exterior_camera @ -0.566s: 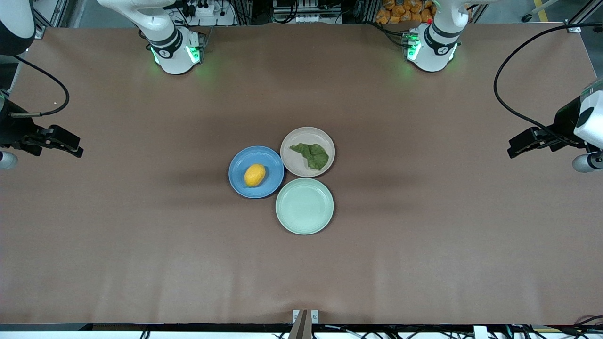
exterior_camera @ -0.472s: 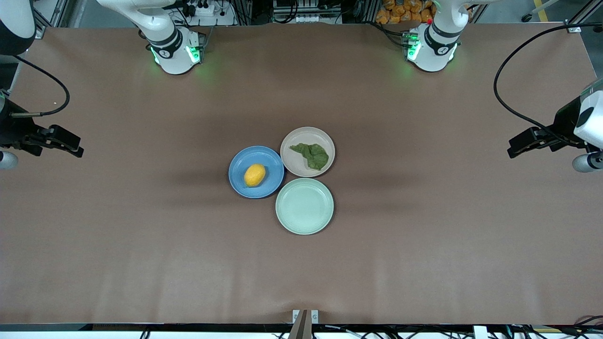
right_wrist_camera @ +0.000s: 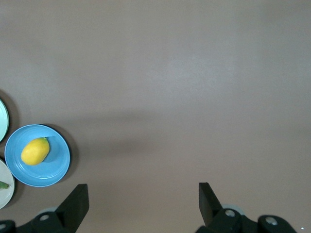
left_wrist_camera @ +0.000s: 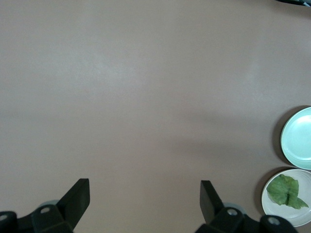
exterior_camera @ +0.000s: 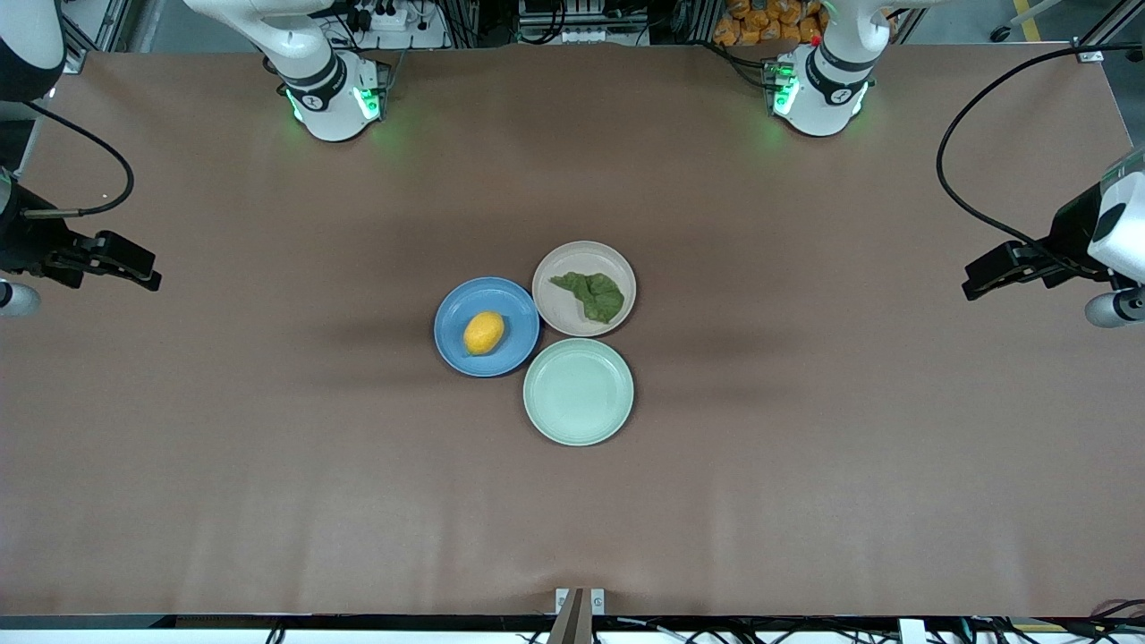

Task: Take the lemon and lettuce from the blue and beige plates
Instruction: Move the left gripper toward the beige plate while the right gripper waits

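You see the lemon [exterior_camera: 484,333] on the blue plate [exterior_camera: 456,313], lettuce [exterior_camera: 590,294] on the beige plate [exterior_camera: 560,304], both touching the mint-green plate [exterior_camera: 578,391] mid-table [exterior_camera: 268,465]. Left gripper [exterior_camera: 973,283] hangs over bare table at its own end, fingers apart. Right gripper [exterior_camera: 143,273] hangs likewise at its end, fingers apart. Both hold nothing.
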